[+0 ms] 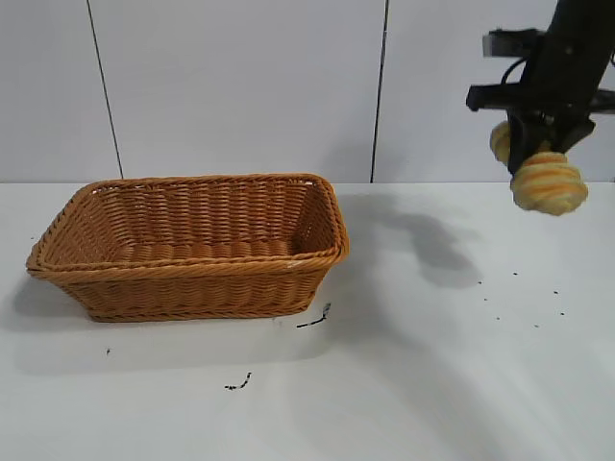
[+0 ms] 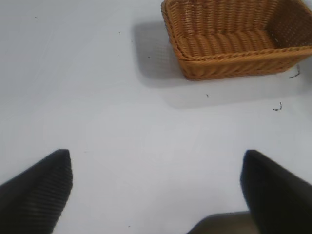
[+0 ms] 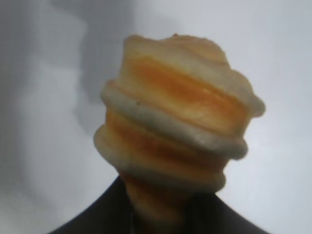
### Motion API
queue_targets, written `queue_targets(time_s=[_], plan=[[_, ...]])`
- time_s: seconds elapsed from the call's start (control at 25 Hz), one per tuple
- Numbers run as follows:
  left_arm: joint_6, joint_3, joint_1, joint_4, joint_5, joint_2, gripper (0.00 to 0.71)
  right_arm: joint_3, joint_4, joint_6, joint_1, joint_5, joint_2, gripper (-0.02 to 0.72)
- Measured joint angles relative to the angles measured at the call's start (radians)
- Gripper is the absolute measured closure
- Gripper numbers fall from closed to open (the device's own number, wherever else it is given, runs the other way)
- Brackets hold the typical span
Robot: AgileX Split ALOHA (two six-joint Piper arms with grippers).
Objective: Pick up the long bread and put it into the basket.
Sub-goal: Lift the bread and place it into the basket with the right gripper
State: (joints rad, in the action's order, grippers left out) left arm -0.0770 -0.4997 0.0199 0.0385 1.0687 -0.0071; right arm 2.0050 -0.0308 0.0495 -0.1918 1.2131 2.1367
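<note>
The long bread (image 1: 548, 182), tan-yellow with orange-brown ridges, hangs high above the table at the far right, clamped in my right gripper (image 1: 536, 144). In the right wrist view the long bread (image 3: 178, 117) fills the middle and sticks out from between the dark jaws, with my right gripper (image 3: 163, 214) shut around its middle. The wicker basket (image 1: 192, 264) stands empty on the left half of the table, well to the left of the bread. My left gripper (image 2: 156, 195) is open and empty over bare table; the basket (image 2: 234, 63) shows far off in its view.
The white table (image 1: 432, 365) carries a few small dark specks (image 1: 312, 320) near the basket's front right corner. A white panelled wall stands behind.
</note>
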Motion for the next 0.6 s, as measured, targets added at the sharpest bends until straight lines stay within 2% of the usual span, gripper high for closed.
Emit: queue_targets(time_s=[0.24, 0.36, 0.48, 0.6], plan=[[0.000, 0.000, 0.000, 0.000, 0.000, 0.000, 0.018, 0.152, 0.005, 0.016, -0.169, -0.049, 0.052, 0.576], [0.000, 0.000, 0.000, 0.000, 0.000, 0.000, 0.018, 0.227, 0.005, 0.063, -0.259, -0.082, 0.087, 0.576], [0.000, 0.000, 0.000, 0.000, 0.000, 0.000, 0.018, 0.262, 0.005, 0.156, -0.347, -0.158, 0.124, 0.576], [0.000, 0.000, 0.000, 0.000, 0.000, 0.000, 0.018, 0.269, 0.004, 0.324, -0.424, -0.239, 0.157, 0.577]])
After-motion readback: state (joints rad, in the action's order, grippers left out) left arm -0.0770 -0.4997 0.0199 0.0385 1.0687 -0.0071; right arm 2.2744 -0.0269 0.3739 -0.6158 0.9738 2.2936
